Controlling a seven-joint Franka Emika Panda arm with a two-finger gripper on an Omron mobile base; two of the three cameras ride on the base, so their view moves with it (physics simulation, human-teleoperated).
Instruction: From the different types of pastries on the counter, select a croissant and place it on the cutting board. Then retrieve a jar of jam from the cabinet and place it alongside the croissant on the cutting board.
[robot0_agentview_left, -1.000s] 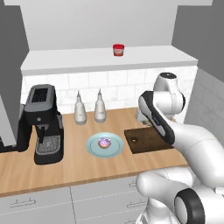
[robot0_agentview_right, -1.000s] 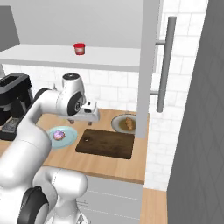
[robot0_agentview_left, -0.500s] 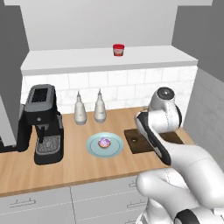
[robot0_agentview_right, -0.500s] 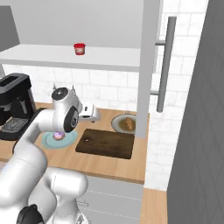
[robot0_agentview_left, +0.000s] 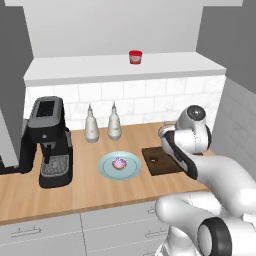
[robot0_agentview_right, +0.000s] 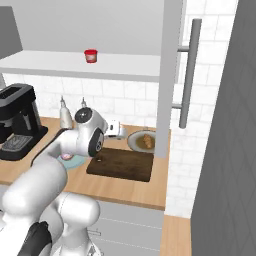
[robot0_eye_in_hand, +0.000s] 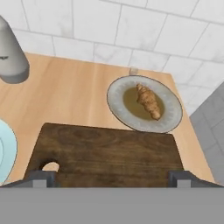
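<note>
End effector (robot0_eye_in_hand: 112, 177) hovers over cutting board (robot0_eye_in_hand: 109, 153), fingers spread wide, holding nothing. Croissant (robot0_eye_in_hand: 148, 101) lies on grey plate (robot0_eye_in_hand: 170, 118) just beyond the board, near tiled wall. Jam jar (robot0_agentview_right: 90, 55) stands on shelf (robot0_agentview_right: 50, 64) above bench (robot0_eye_in_hand: 65, 96).

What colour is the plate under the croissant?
Grey with a brownish middle: the round grey plate under the golden-brown croissant, clearest in the hand view.

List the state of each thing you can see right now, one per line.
croissant: lying on its grey plate, untouched
cutting board: flat on the counter, bare
hand: open, holding nothing, above the board
jam jar: upright on the shelf, lid on
donut: on the blue plate
</note>
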